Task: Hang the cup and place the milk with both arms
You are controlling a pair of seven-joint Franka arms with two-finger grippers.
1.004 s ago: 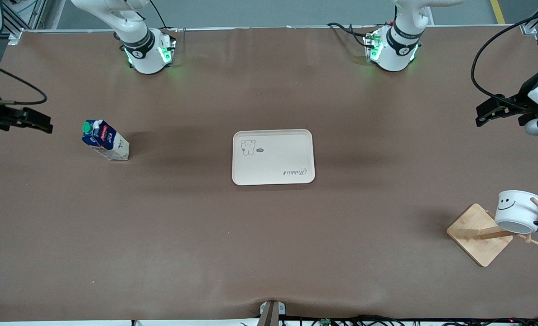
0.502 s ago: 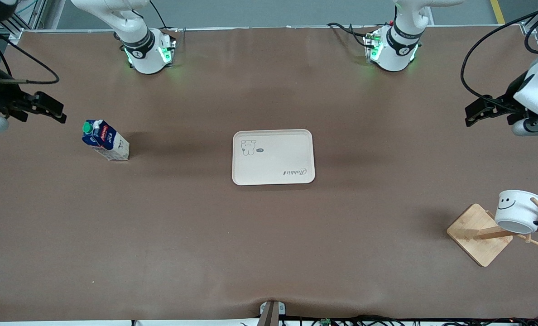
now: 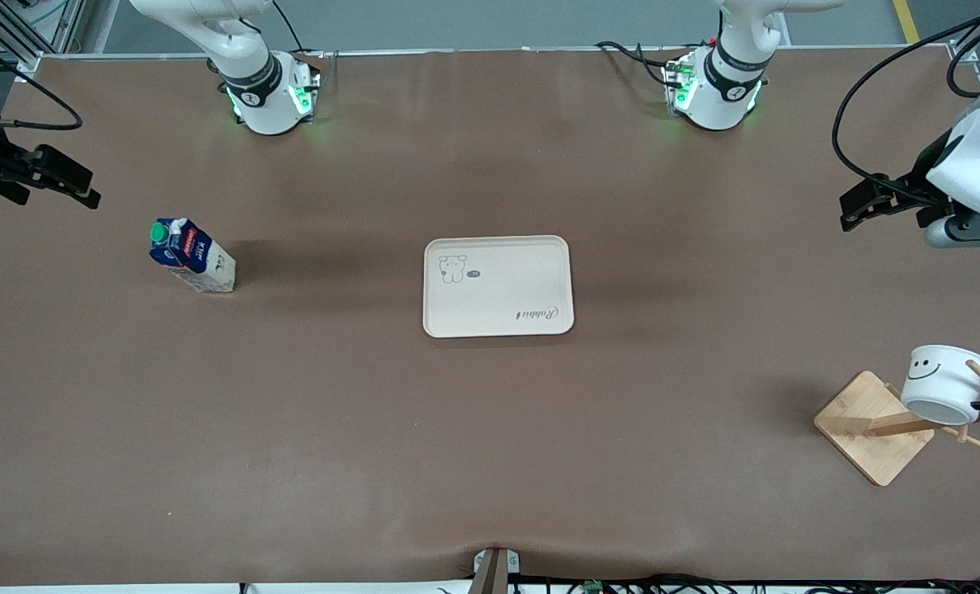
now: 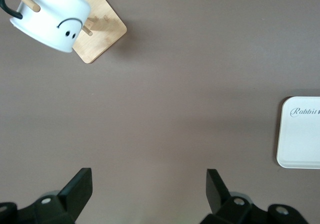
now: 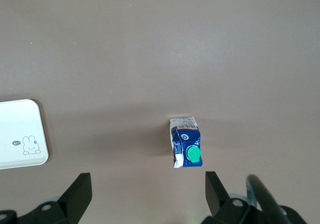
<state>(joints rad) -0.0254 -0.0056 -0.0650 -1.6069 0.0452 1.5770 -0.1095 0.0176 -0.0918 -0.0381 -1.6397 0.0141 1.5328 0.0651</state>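
Cup hung on rack; milk upright; claws apparently empty.

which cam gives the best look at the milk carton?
Front view: the milk shows its side, gable top and green cap, standing on the table toward the right arm's end. Right wrist view looks down on it, mostly top and cap. Left wrist view does not show it.

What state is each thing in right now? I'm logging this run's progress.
cup: hung by its handle on the wooden rack, tilted.
milk: upright on the table, cap on, not on the tray.
tray: nothing on it.
left end effector: open, holding nothing.
right end effector: open, holding nothing.
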